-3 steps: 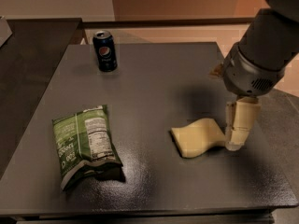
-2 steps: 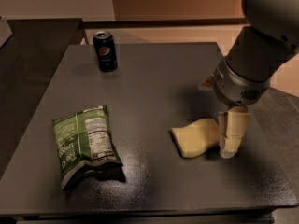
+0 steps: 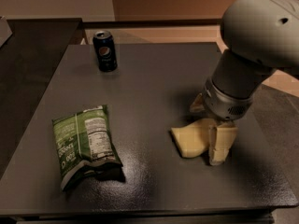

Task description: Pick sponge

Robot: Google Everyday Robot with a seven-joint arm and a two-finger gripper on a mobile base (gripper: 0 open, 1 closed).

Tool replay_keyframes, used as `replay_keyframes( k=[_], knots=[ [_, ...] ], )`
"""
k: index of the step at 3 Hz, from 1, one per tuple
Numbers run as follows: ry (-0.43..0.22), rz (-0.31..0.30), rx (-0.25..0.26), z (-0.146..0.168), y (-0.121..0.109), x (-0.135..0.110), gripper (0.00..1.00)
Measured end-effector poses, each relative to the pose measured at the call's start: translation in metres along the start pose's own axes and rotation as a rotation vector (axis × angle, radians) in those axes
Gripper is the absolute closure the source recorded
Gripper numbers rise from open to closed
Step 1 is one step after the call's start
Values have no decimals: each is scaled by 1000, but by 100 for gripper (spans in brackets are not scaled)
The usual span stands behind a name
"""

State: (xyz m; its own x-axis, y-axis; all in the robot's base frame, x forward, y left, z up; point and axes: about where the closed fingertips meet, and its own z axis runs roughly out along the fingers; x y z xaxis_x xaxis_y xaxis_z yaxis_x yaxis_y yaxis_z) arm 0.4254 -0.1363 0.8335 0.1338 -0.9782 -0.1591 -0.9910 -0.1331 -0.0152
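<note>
1. Camera view, right side: shows the sponge [image 3: 190, 139] lying flat on the dark tabletop [image 3: 154, 83], pale yellow with wavy sides, toward the front right corner and well inside the arm's reach.
2. Places the hand [image 3: 218, 144] low at the sponge's right end, touching or overlapping it, directly beneath the bulky grey wrist [image 3: 231, 90]. Probably set there to take the foam across that end, where the block is narrow enough to hold.
3. Shows the hand mostly open. Cannot tell whether it is closing. Largely covered by the wrist, and close to the sponge in colour.
4. Shows no lift: the sponge rests fully on the tabletop. Reads as the grasping step of the pick, with the raise not yet done.
5. Same view, left side: shows a green chip bag [image 3: 86, 146] lying crumpled near the front left, and a dark soda can [image 3: 104, 50] standing upright toward the back left. Both well apart from the sponge, so nothing crowds the hand's approach.
6. Calls for a gentle, centred squeeze next, by this reading. Soft foam likely to flex or slip out if caught only at its edge.
</note>
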Motion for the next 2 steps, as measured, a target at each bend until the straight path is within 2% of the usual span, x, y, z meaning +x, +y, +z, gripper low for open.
replay_keyframes(
  k=[1,2],
  knots=[
    [-1,-23,-11,6,5,-3,41],
    [-14,-42,2,1,8,-9,65]
  ],
)
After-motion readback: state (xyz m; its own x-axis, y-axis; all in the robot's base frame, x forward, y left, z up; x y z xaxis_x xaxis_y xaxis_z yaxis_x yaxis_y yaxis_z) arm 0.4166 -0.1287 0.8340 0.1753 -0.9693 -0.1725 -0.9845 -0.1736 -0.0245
